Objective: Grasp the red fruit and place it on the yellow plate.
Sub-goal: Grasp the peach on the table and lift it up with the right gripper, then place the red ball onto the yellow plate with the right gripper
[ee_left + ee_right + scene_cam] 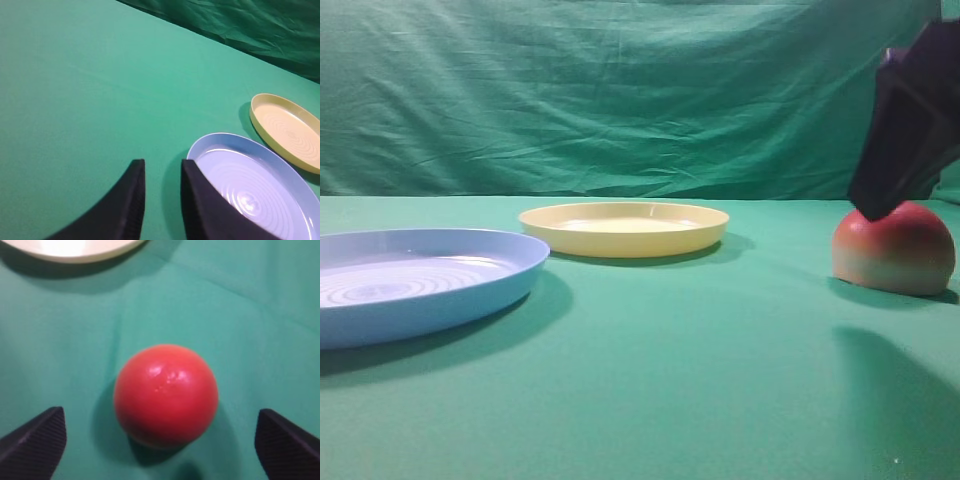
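The red fruit sits flat side down on the green cloth at the far right, deep red on top and pale peach at its base. My right gripper hangs just over its top; in the right wrist view the right gripper stands wide open, one finger at each side of the red fruit and neither touching it. The yellow plate lies empty at mid-table, to the left of the fruit, and its edge shows in the right wrist view as the yellow plate. My left gripper holds nothing, its fingers a narrow gap apart over bare cloth.
A light-blue plate with concentric rings lies at the near left; in the left wrist view this blue plate is just right of my left fingers, with the yellow plate beyond it. A green cloth backdrop closes off the back.
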`<action>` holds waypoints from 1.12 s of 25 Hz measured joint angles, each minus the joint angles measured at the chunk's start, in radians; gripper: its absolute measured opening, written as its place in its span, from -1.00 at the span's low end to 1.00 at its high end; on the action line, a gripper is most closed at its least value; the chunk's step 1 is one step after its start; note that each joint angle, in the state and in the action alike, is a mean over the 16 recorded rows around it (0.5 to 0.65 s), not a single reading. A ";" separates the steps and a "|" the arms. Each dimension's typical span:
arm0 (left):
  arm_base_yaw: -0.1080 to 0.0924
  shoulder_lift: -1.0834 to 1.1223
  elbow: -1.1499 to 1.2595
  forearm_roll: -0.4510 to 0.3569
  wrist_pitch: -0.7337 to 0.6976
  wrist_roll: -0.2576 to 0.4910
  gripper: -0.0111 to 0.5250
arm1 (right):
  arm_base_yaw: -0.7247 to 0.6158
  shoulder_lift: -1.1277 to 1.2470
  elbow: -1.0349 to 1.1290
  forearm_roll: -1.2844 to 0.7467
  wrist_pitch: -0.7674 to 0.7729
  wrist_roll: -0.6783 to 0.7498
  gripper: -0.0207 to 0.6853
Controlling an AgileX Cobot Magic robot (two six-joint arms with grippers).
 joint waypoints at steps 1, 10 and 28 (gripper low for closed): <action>0.000 0.000 0.000 0.000 0.000 0.000 -0.37 | 0.000 0.013 -0.001 0.000 -0.011 0.000 0.89; 0.000 0.000 0.000 0.000 0.000 0.000 -0.37 | 0.000 0.051 -0.036 0.003 -0.027 0.003 0.27; 0.000 0.000 0.000 0.000 0.000 0.000 -0.37 | 0.097 0.173 -0.627 -0.002 0.276 -0.026 -0.36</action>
